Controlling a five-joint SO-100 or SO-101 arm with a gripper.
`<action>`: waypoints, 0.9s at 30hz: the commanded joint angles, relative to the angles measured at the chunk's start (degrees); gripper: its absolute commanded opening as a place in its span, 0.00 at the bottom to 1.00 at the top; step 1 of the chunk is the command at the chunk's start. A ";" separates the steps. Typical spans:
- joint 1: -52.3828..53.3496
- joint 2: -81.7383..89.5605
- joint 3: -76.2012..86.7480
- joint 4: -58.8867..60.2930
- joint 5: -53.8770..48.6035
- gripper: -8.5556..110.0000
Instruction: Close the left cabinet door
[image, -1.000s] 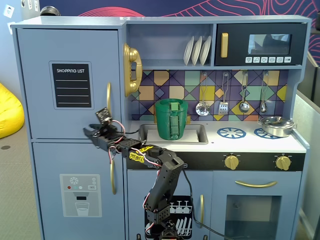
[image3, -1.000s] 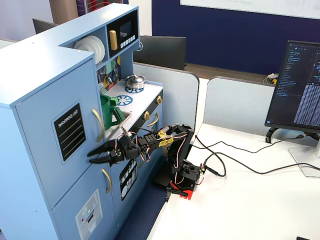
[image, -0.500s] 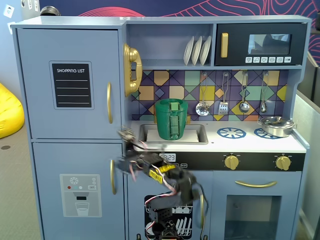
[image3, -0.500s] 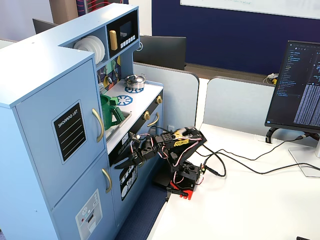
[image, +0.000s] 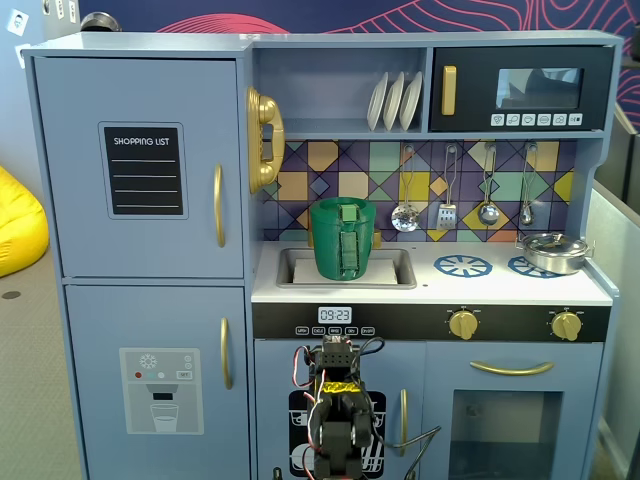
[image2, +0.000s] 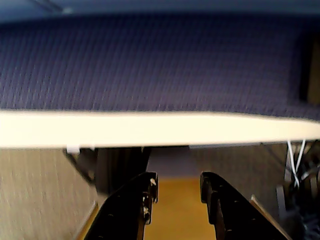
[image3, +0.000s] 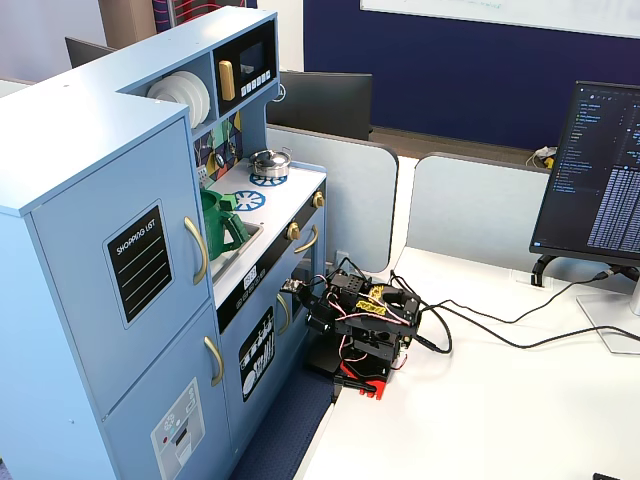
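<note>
The left cabinet door (image: 140, 100) is light blue-grey with a black "SHOPPING LIST" panel (image: 144, 170) and a curved gold handle (image: 218, 205). It sits flush with the cabinet front in both fixed views, and it also shows in the side fixed view (image3: 95, 300). My arm (image: 335, 420) is folded low in front of the kitchen's lower middle, apart from that door; it stands on the white table (image3: 480, 400). In the wrist view my gripper (image2: 177, 182) has its two black fingers apart with nothing between them. The door is out of the wrist view.
Below the door is a blue door with an ice-dispenser graphic (image: 160, 390). A green pitcher (image: 343, 238) sits in the sink and a pot (image: 553, 250) on the stove. The black microwave (image: 520, 90) is at top right. A monitor (image3: 600, 180) and cables lie on the table.
</note>
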 joint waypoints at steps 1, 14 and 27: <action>1.41 2.55 -0.18 11.43 1.41 0.07; 2.81 2.90 -0.18 10.55 20.57 0.08; 0.62 2.90 -0.09 10.55 20.39 0.08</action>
